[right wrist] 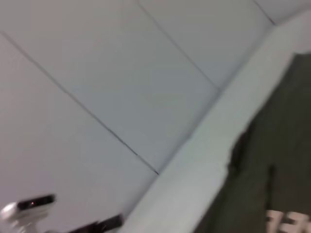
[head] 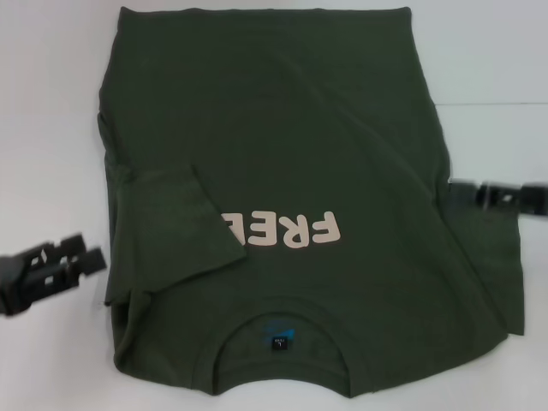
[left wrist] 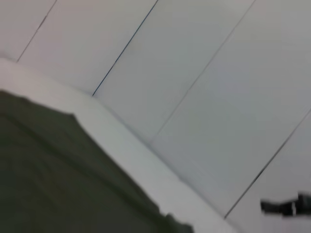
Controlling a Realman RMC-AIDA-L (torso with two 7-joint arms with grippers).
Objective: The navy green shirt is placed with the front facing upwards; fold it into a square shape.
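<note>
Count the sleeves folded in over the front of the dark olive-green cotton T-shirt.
1. The dark olive-green cotton T-shirt has one sleeve folded inward on the robot's left, covering the lettering's end. The right sleeve shows; it is not folded in.

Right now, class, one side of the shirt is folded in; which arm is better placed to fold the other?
Probably the right: the right end effector sits at the navy green shirt's unfolded edge; the left end effector flanks the folded sleeve.

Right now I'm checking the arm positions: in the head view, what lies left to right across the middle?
Left gripper → folded-in sleeve → "FREE" lettering on the shirt → right gripper at the shirt's edge.
</note>
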